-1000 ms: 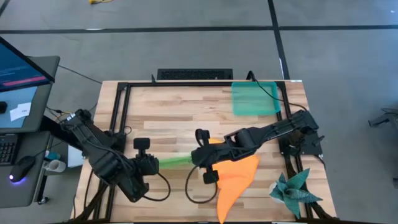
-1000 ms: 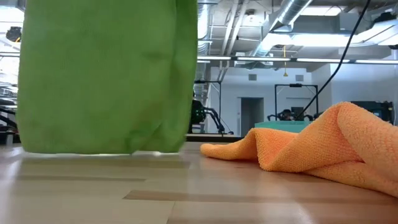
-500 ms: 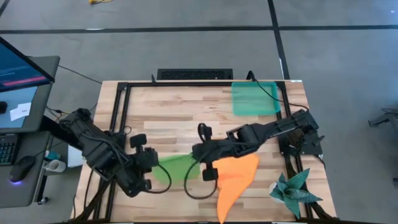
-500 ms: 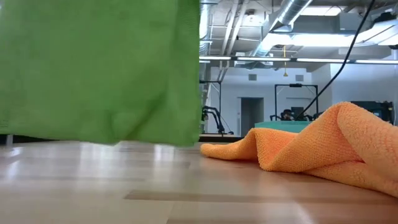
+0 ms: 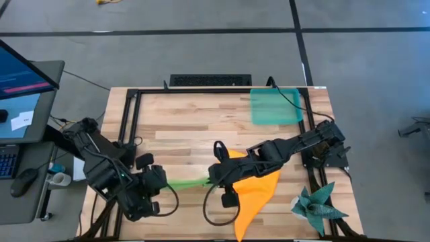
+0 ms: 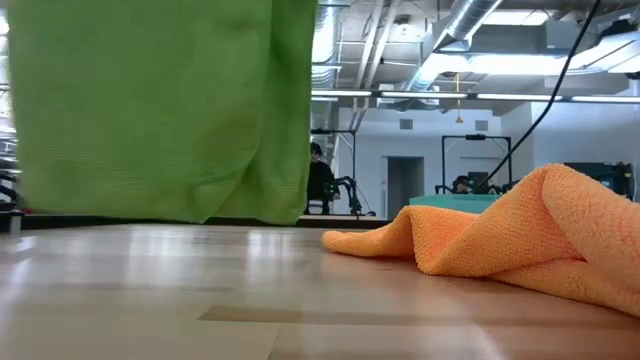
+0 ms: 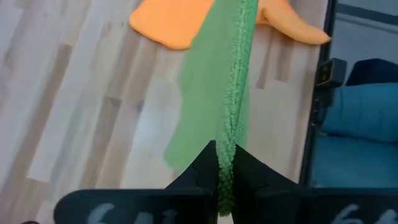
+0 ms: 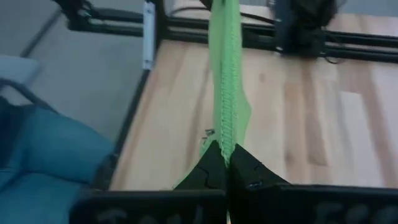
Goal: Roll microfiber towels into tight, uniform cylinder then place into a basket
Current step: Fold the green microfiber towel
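Place: a robotics lab or test hall, not a home.
Floor: bare grey concrete (image 5: 201, 54) with dark tape lines, across the top of the high view.
Ceiling: exposed silver ducts (image 6: 470, 25) and pipes, upper right of the low view.
Workstation: laptop (image 5: 23, 81) on a side desk, far left of the high view.
Bench: wooden table (image 5: 195, 121) in a black metal frame, centre.
Background: a person (image 6: 318, 175) seated beyond the table, mid-frame in the low view.

Front middle is pretty blocked: the green towel (image 5: 186, 183) hangs taut off the table (image 5: 188, 121) between both arms, and the orange towel (image 5: 254, 191) is heaped right beside it. Back half is bare wood up to the basket (image 5: 275, 106), with a spiky teal plant (image 5: 318, 206) filling the front right corner.
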